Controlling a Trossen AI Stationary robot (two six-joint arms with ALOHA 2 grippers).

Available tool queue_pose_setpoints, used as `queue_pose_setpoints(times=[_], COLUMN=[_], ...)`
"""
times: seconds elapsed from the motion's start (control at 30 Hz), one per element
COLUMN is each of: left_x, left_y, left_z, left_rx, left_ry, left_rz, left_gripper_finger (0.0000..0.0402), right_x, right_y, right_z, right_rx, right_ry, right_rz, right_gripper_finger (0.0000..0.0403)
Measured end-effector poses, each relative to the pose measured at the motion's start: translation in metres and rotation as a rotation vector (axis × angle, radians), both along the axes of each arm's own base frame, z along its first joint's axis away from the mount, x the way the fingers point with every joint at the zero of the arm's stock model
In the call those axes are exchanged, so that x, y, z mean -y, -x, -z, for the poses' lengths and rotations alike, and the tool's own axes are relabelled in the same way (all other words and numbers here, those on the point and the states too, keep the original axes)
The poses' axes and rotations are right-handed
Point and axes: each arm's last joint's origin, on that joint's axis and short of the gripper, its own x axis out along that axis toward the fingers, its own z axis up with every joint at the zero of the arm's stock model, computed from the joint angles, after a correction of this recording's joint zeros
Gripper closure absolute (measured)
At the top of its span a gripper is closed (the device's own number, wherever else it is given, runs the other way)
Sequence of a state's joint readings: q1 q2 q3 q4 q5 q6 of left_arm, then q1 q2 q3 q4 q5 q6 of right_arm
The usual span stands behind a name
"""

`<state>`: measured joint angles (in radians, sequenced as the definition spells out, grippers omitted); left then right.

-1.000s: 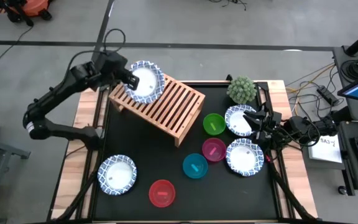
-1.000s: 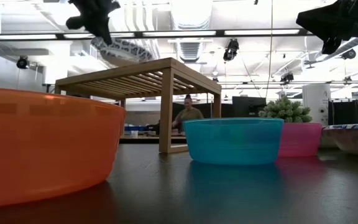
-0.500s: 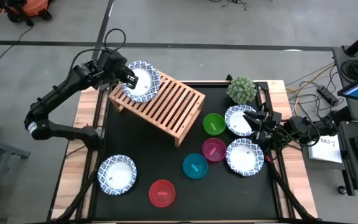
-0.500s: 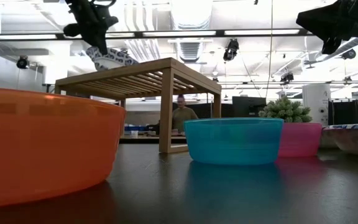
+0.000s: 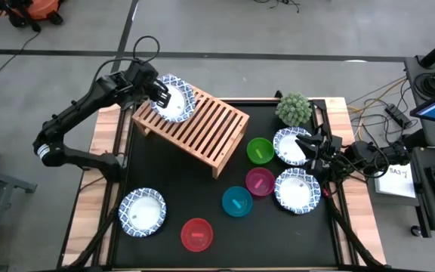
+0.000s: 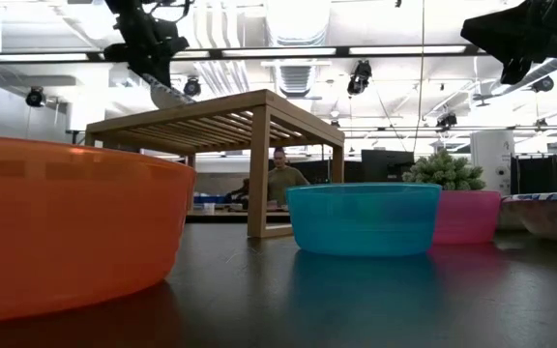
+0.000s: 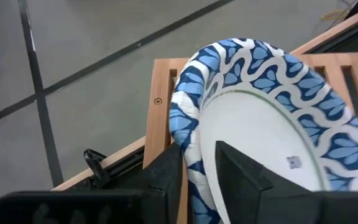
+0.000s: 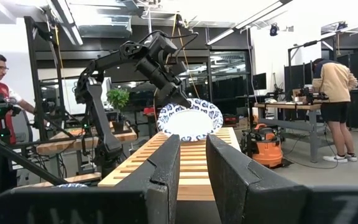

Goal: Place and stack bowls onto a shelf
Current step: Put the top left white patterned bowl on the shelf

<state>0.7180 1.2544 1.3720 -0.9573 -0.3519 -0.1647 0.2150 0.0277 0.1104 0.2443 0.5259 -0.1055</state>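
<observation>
Left gripper [image 5: 159, 92] sits at the upper left of the high view, its fingers [image 7: 244, 174] straddling the rim of a blue-patterned bowl [image 5: 174, 99] that rests tilted on the far corner of the shelf [image 5: 202, 128]. The jaws look slightly parted — whether they grip or merely touch the rim I cannot tell. Placing this first bowl appears to be the step in hand; next comes a clean release and withdrawal without dragging the bowl off the slats. Right gripper [image 5: 310, 148] waits at the right, narrowly parted and empty, over another patterned bowl [image 5: 291, 145] beside the green bowl [image 5: 260, 150].
</observation>
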Motion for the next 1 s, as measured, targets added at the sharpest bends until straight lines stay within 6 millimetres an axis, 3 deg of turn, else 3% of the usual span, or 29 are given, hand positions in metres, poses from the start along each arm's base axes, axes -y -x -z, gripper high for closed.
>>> queue_pose_setpoints(times=[0.47, 0.77, 1.0], left_x=[-0.005, 0.015, 0.019], left_y=[-0.004, -0.017, -0.018], left_z=[0.007, 0.015, 0.037], left_rx=[-0.071, -0.009, -0.075], left_ry=[-0.003, 0.118, 0.162], left_rz=[-0.019, 0.143, 0.097], left_gripper_finger=[0.0237, 0.0247, 0.0268], right_x=[0.000, 0.000, 0.000], right_y=[0.000, 0.000, 0.000], right_z=[0.000, 0.000, 0.000], right_rx=[0.000, 0.000, 0.000], right_ry=[0.000, 0.000, 0.000], right_rz=[0.000, 0.000, 0.000], right_gripper_finger=[0.0335, 0.0335, 0.0335])
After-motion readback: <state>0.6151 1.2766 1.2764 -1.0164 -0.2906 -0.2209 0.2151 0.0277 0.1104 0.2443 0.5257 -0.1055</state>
